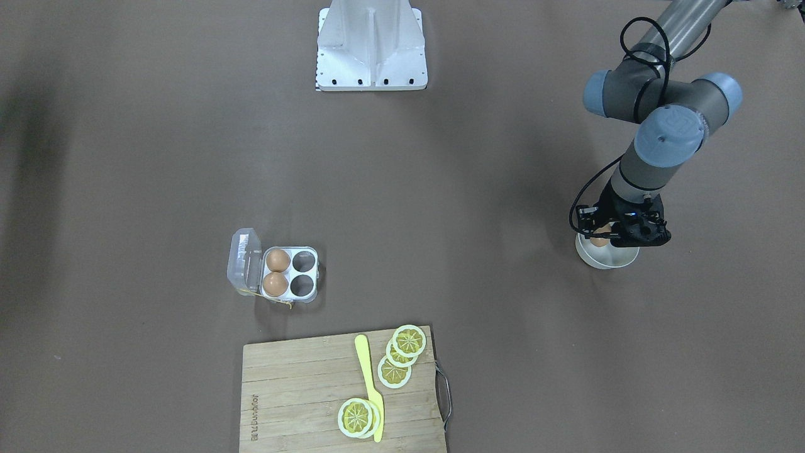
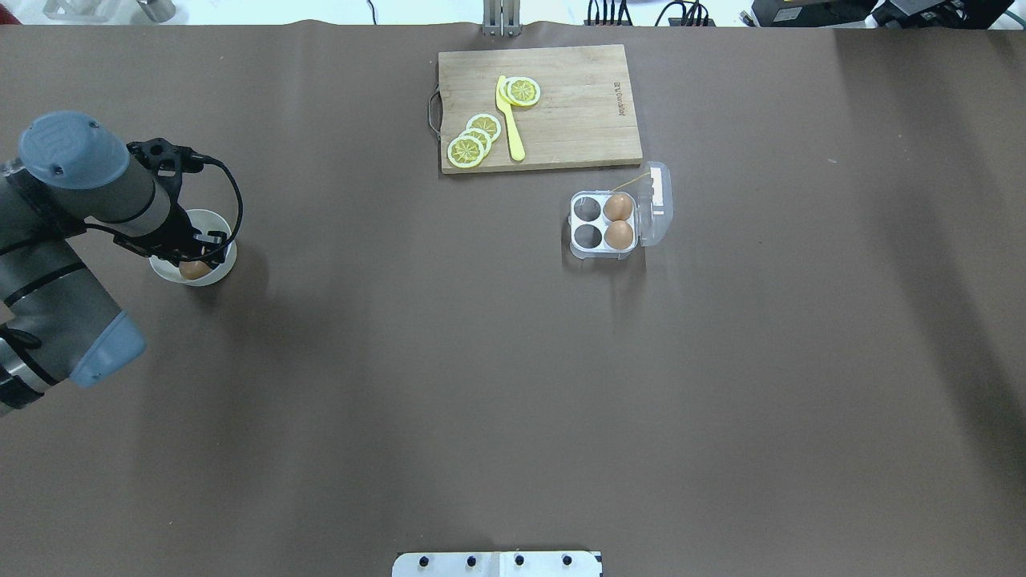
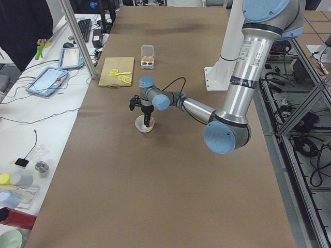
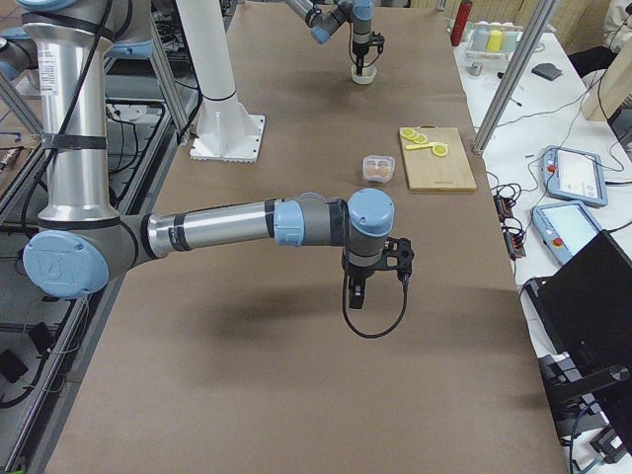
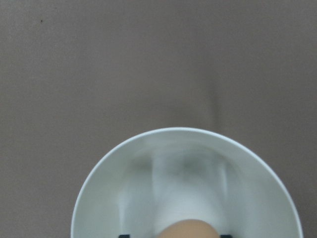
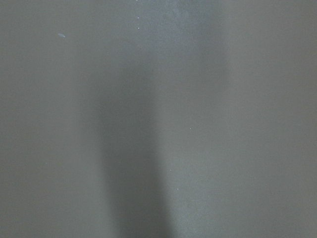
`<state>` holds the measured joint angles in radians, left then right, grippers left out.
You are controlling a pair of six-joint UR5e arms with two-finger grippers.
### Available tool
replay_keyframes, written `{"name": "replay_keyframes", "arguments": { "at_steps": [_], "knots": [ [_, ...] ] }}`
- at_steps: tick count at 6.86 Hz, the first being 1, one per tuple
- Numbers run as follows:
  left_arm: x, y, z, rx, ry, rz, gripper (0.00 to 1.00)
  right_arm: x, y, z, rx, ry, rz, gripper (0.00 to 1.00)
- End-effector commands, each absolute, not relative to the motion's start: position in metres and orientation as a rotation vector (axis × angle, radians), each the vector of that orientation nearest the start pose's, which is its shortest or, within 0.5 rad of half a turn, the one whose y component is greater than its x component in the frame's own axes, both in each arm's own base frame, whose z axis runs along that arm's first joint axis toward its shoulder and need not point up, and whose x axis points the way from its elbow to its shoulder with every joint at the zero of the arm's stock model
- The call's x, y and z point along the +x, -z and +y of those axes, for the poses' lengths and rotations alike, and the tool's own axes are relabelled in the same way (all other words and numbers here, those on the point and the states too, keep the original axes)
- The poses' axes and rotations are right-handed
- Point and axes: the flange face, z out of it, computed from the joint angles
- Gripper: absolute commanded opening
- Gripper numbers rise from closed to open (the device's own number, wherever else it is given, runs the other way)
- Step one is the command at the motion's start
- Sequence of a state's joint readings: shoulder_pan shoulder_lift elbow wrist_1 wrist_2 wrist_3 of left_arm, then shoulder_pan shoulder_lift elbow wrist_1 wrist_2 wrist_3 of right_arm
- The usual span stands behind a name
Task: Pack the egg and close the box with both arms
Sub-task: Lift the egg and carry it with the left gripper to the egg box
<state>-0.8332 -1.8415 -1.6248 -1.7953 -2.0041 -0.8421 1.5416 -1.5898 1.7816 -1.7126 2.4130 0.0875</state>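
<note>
The egg (image 2: 195,270) lies in a round white bowl (image 2: 218,221) at the table's left. My left gripper (image 2: 192,256) reaches down into the bowl and is closing, half open, its fingertips on either side of the egg (image 5: 187,229), with a gap showing in the left wrist view. The box (image 2: 597,224) stands open, its clear lid (image 2: 657,204) folded back. Two brown eggs (image 2: 618,220) fill the cells by the lid, and the other two cells are empty. My right gripper (image 4: 355,294) hovers over bare table, shown only in the exterior right view; I cannot tell whether it is open or shut.
A wooden cutting board (image 2: 577,120) with lemon slices (image 2: 473,140) and a yellow knife (image 2: 510,120) lies just beyond the box. A white metal base (image 1: 371,47) stands at the robot's edge. Brown table stretches between the bowl and the box.
</note>
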Motion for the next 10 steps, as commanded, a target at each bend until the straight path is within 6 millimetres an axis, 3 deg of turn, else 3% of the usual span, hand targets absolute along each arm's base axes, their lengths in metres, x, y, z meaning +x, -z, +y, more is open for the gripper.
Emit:
{"name": "replay_keyframes", "arguments": {
  "at_steps": [1, 3, 5, 6, 7, 8, 9, 10],
  "knots": [
    [0.339, -0.463, -0.515, 0.095, -0.016, 0.694, 0.00, 0.045, -0.576, -0.482, -0.007, -0.036, -0.843, 1.00],
    [0.307, -0.467, -0.525, 0.111, 0.032, 0.688, 0.00, 0.045, -0.576, -0.482, -0.006, -0.035, -0.843, 1.00],
    [0.272, -0.412, -0.539, 0.197, 0.087, 0.755, 0.00, 0.044, -0.573, -0.481, -0.015, -0.058, -0.857, 1.00],
    [0.279, -0.375, -0.549, 0.196, 0.131, 0.817, 0.00, 0.044, -0.572, -0.481, -0.014, -0.057, -0.863, 1.00],
    [0.310, -0.313, -0.574, 0.149, 0.320, 0.906, 0.00, 0.044, -0.571, -0.481, -0.013, -0.057, -0.865, 1.00],
    [0.353, -0.259, -0.570, 0.129, 0.354, 0.977, 0.00, 0.044, -0.571, -0.481, -0.011, -0.056, -0.863, 1.00],
    [0.374, -0.236, -0.560, 0.160, 0.370, 1.040, 0.00, 0.044, -0.571, -0.483, -0.010, -0.055, -0.862, 1.00],
    [0.434, -0.226, -0.538, 0.198, 0.397, 1.105, 0.00, 0.044, -0.571, -0.483, -0.012, -0.057, -0.860, 1.00]
  ]
}}
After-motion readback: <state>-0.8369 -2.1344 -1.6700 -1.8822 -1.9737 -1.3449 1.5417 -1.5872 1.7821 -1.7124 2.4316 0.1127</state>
